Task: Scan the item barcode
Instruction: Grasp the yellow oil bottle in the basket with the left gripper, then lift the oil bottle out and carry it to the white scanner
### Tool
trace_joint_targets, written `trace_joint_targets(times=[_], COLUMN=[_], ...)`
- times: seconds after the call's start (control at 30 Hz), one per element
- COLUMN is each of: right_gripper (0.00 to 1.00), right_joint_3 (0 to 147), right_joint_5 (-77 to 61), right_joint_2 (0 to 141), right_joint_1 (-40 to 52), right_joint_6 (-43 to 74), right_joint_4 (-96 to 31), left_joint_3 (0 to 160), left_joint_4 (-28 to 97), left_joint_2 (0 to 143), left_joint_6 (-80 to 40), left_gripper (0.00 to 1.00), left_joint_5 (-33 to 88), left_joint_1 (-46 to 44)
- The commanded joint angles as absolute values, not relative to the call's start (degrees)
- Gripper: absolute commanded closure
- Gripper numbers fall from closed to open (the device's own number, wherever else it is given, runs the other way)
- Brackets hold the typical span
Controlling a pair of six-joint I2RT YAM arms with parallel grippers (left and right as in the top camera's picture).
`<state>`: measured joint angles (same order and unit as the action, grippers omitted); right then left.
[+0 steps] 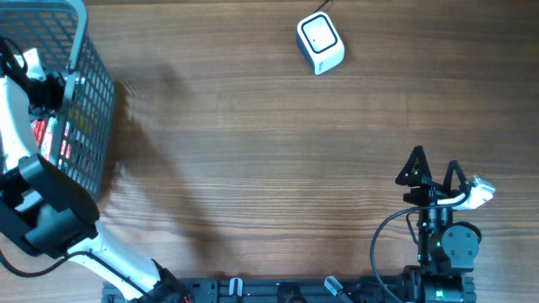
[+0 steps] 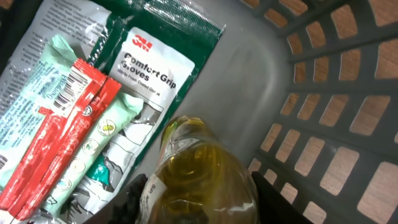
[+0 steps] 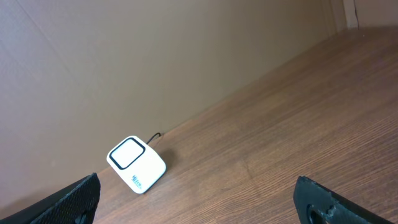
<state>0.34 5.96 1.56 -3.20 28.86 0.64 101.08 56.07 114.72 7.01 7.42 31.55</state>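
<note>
While I look down the left wrist camera, the left gripper [image 2: 202, 194] has a black finger on each side of one bottle [image 2: 199, 165] of yellow liquid at the bottom of the frame. The fingers sit close against it, but I cannot tell whether they are clamping it. The bottle lies inside the one grey basket [image 2: 323, 124], whose lattice wall rises just to its right. Crowding its left side are one green glove pack [image 2: 155, 62], two red sachets [image 2: 68, 134] with a barcode showing, and a pale green pouch [image 2: 106, 127]. In the overhead view's lower right, the right gripper [image 1: 434, 164] holds nothing, its jaws spread wide. One white scanner [image 1: 320, 42] sits on the table [image 1: 253, 168] at top centre, well apart from both.
</note>
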Motion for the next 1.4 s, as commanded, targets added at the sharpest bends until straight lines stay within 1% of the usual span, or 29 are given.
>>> trace_joint_targets(times=[0.0,0.07,0.37,0.57,0.7,0.9,0.97,1.1,1.23,1.37], right_gripper=[0.0,0.0,0.0,0.0,0.0,0.0,0.0,0.0,0.0,0.0], right_joint_3=[0.3,0.3,0.3,0.3,0.3,0.3,0.3,0.3,0.3,0.3], right_joint_5=[5.0,5.0,5.0,5.0,5.0,5.0,5.0,5.0,5.0,5.0], right_joint_2=[1.7,1.7,1.7,1.7,1.7,1.7,1.7,1.7,1.7,1.7], right_joint_1=[-3.4,-3.4,-3.4,-3.4,-3.4,-3.4,-3.4,-3.4,-3.4,-3.4], right_joint_6=[28.6,28.7,28.6,28.7,28.6,28.7,28.7,28.7,28.6,28.7], right_joint_4=[0.8,0.8,0.8,0.8,0.8,0.8,0.8,0.8,0.8,0.8], left_joint_3=[100.6,100.6,100.9,100.9,100.9,100.9,100.9,100.9,100.9,100.9], left_joint_4=[54.7,53.7,47.0,41.5,39.0,37.5,37.5,38.7,43.1,50.2], left_joint_2=[112.0,110.0,97.9,88.5,82.5,72.9,69.6,64.5,61.6,62.9], left_joint_6=[7.3,7.0,6.2,-0.3,-6.9,-14.8,-15.9,-15.9,-15.9,-15.9], left_gripper=[0.63,0.64,0.64,0.64,0.66,0.7,0.71,0.72,0.73,0.75], left_joint_5=[8.3,8.3,8.1,7.9,8.0,12.1,12.7,12.6,12.6,12.6], left_joint_1=[31.4,31.4,31.4,31.4,31.3,30.9,29.2,22.8,14.3,4.3])
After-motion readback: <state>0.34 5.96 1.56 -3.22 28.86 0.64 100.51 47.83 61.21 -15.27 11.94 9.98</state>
